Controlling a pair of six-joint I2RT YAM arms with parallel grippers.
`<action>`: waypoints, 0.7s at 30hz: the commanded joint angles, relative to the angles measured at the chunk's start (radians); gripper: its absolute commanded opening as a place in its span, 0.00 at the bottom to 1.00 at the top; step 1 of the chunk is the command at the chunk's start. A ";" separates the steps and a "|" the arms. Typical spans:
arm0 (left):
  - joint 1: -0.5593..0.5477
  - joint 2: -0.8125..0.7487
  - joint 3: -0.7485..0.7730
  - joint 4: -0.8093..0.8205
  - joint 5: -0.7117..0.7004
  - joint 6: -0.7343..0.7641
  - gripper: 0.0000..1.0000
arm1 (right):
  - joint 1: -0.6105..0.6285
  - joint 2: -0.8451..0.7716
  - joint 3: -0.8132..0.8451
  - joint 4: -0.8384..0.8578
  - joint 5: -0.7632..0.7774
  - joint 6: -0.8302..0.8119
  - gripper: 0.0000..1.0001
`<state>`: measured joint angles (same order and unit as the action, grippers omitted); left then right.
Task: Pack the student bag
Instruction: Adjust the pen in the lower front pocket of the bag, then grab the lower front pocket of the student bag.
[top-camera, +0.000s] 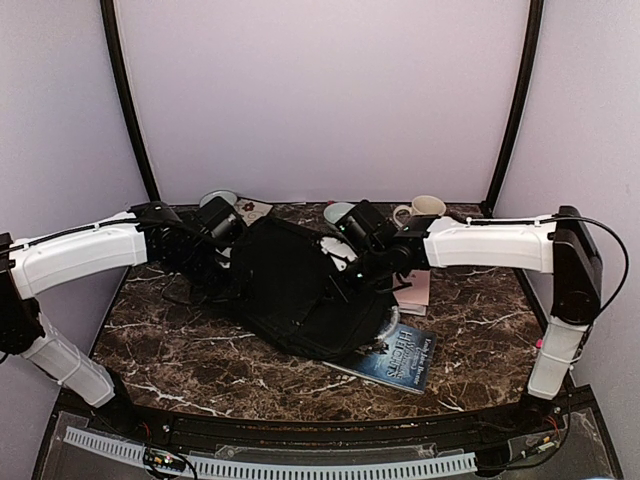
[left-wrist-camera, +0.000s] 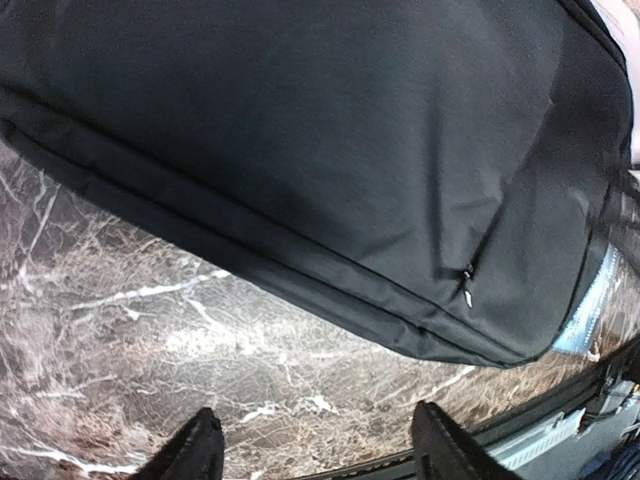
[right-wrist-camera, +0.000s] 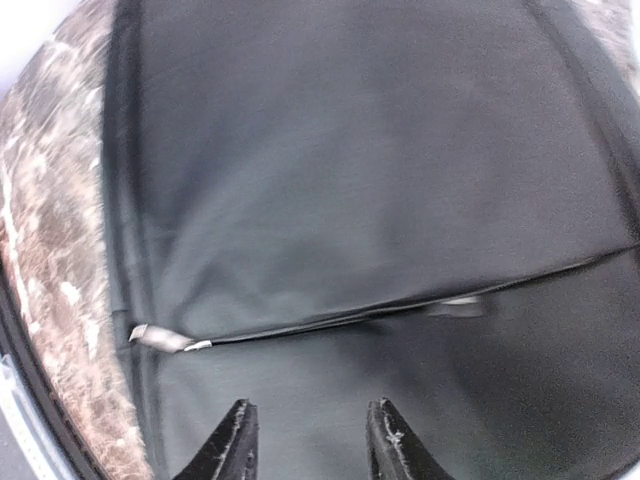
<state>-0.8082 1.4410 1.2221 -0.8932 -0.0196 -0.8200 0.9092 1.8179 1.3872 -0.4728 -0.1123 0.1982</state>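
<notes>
**Top view.** A white slotted strip runs along the near edge, with the arm bases at its two ends. The left arm and right arm reach inward over a dark marble table. Their black wrists meet at the bag, which lies flat at the middle of the table, its long side slanting from far left to near right. The bag's near right corner overlaps a blue book. A cream mug stands upright at the far edge, behind the right wrist.

**Left wrist view.** The left gripper is released: its two black fingers stand well apart over bare marble, with nothing between them. The bag fills the upper part of the view. A small zipper pull hangs on its side seam, and the book's blue edge shows at the bag's right corner.

**Right wrist view.** The right gripper is also released. Its fingers are parted above the black fabric with an empty gap between them. A closed zipper line crosses the bag, ending at a silver tab on the left, apart from both fingers. Marble shows along the left border.
</notes>
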 joint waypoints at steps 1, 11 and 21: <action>0.014 -0.011 -0.040 -0.046 -0.025 -0.052 0.72 | 0.073 -0.004 0.031 -0.022 -0.010 -0.070 0.42; 0.017 -0.048 -0.091 -0.048 -0.018 -0.076 0.75 | 0.189 0.071 0.107 -0.032 0.055 -0.073 0.49; 0.020 -0.086 -0.108 -0.062 -0.018 -0.091 0.75 | 0.243 0.147 0.170 -0.033 0.143 -0.066 0.50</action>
<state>-0.7944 1.3926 1.1305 -0.9188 -0.0280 -0.8986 1.1355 1.9385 1.5105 -0.5106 -0.0185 0.1322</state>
